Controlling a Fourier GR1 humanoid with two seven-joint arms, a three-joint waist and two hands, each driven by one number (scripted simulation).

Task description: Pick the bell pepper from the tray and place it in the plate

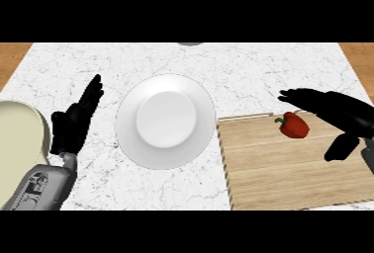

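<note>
A red bell pepper (294, 125) with a green stem lies near the far edge of the wooden tray (285, 170). My right hand (337, 109) hovers just right of and above the pepper, fingers stretched toward the left over it, thumb hanging down; it is open and holds nothing. A white plate (165, 120) rests on the marble counter to the left of the tray, with nothing on it. My left hand (76, 118) stands at the left, fingers straight and pointing up, resting beside the plate.
The wooden tray covers the counter's right front area, its left edge close to the plate's rim. A pale rounded object (21, 133) sits at the left edge. A small grey object (191, 43) peeks in at the counter's far edge.
</note>
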